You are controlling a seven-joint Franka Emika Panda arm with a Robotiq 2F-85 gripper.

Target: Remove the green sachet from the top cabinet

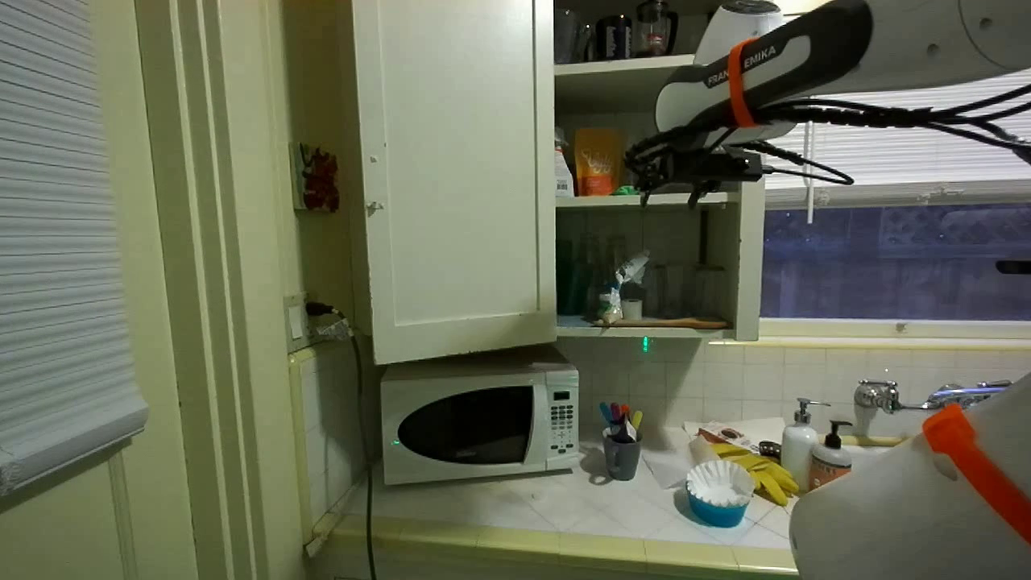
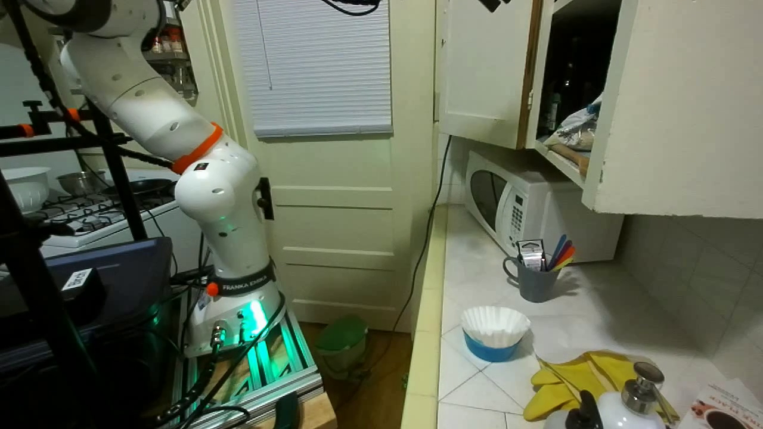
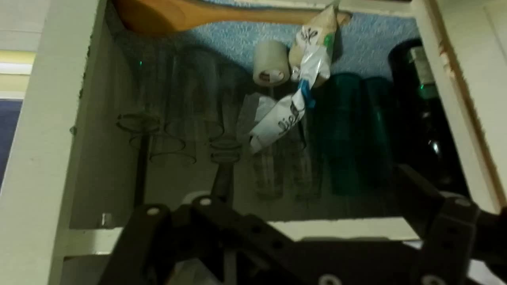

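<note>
The top cabinet [image 1: 748,266] hangs on the wall with its flat white door [image 1: 459,169] swung open; it also shows in an exterior view [image 2: 679,113]. A small bit of green, which looks like the green sachet [image 1: 626,191], lies on the middle shelf beside an orange pouch. Most of it is hidden, and it is out of sight in the wrist view. My gripper [image 1: 670,199] is at the middle shelf's height, just right of the green bit in that view. In the wrist view, which stands upside down, its fingers [image 3: 307,194] are wide apart with nothing between them.
The lower shelf holds a wooden spoon [image 3: 229,16], a clipped bag [image 3: 313,51], a tape roll [image 3: 271,63] and several glasses. The middle shelf's edge [image 3: 340,228] crosses near the fingers. A microwave [image 1: 481,419], a mug [image 1: 622,455] and a blue bowl [image 1: 717,512] stand below.
</note>
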